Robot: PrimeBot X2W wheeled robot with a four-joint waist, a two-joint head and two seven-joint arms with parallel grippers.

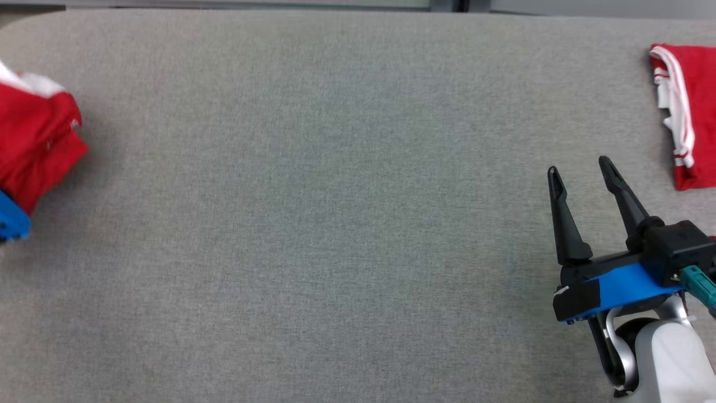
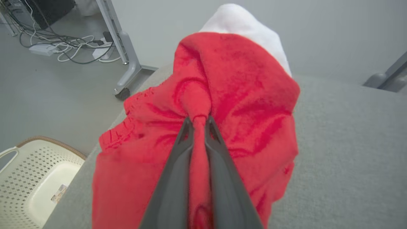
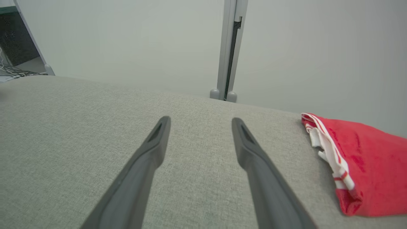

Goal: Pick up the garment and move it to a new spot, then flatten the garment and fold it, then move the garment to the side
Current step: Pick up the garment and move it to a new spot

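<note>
**A:** Left end of the desk (image 1: 335, 196)?

**B:** Red garment (image 1: 39, 134), bunched, at the desk's left edge, with a white patch on its far side. The left gripper (image 2: 199, 122) is pinching a twisted fold of it. The fingers are nearly together, with cloth wedged between the tips. The rest of the garment bulges out beyond and around the tips. I can't tell whether it's lifted clear of the desk.

**A:** Beside the desk?

**B:** A perforated cream basket (image 2: 35, 181) is on the floor below the desk's left edge. There are cables (image 2: 63, 47) on the floor farther out.

**A:** Right end?

**B:** The right gripper (image 1: 579, 166) is over the desk's near right part. Its fingers are spread wide, with grey desk cloth showing between them. A folded red piece (image 1: 685, 112) with white stripes lies flat at the desk's right edge. It's beyond that gripper and to its right, not touching it. The garment is well apart from this gripper, at the desk's opposite end.
</note>
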